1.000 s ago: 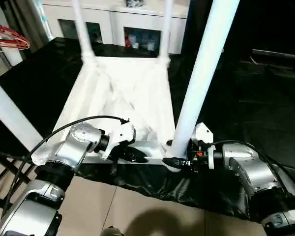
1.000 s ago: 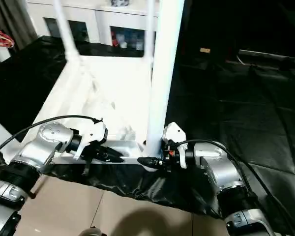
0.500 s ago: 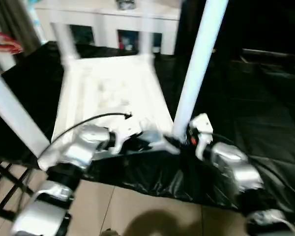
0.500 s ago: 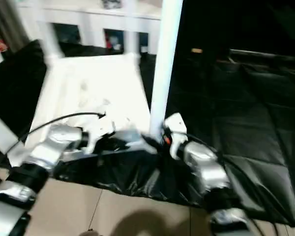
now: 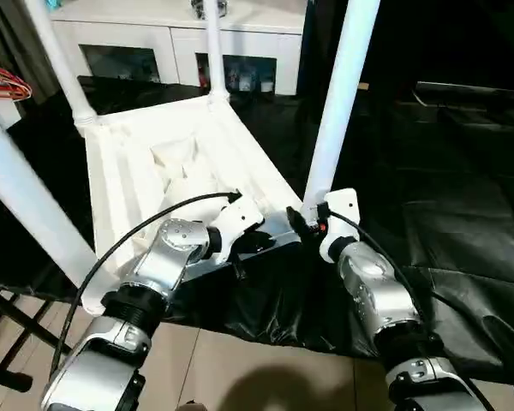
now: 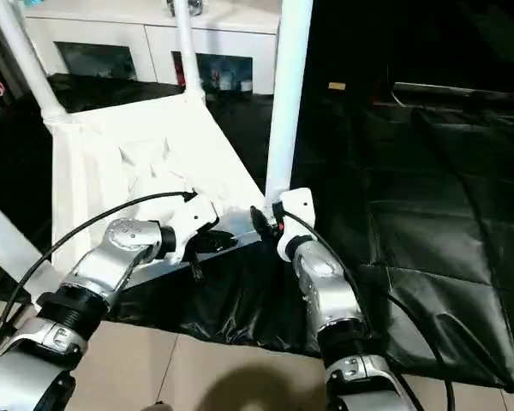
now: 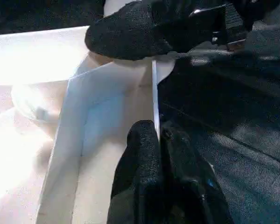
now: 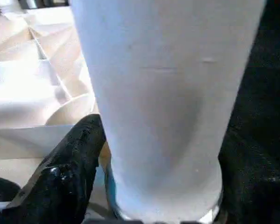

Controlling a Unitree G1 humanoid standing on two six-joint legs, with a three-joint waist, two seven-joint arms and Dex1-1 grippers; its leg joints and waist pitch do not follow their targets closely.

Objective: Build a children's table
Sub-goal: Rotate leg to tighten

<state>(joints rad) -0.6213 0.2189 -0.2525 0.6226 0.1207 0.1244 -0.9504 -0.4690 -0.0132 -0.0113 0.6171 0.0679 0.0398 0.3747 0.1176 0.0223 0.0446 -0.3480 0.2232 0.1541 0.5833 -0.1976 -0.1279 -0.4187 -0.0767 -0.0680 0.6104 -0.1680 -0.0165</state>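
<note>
The white plastic rectangular table top [image 5: 167,167] is lying upside down, ribbed underside up, on a black crinkled sheet [image 5: 445,214]. Four long white tapered round legs are standing up from its corner sockets. The step in hand looks like seating the near right leg [image 5: 338,98] in its socket.

The left gripper [image 7: 159,140] is pinching the thin near edge wall of the top, black fingers [image 7: 142,144] pressed together on the rim, steadying it. The right gripper [image 5: 301,224] is sitting at the base of the near right leg, its jaws spread around the leg's foot. One black finger [image 8: 79,154] is lying just beside the leg; whether it is actually touching, I cannot tell.

Next move probably calls for checking that leg is fully home in the socket, then freeing the rim without tilting the top. A white cabinet with glass doors [image 5: 154,51] is standing behind.
</note>
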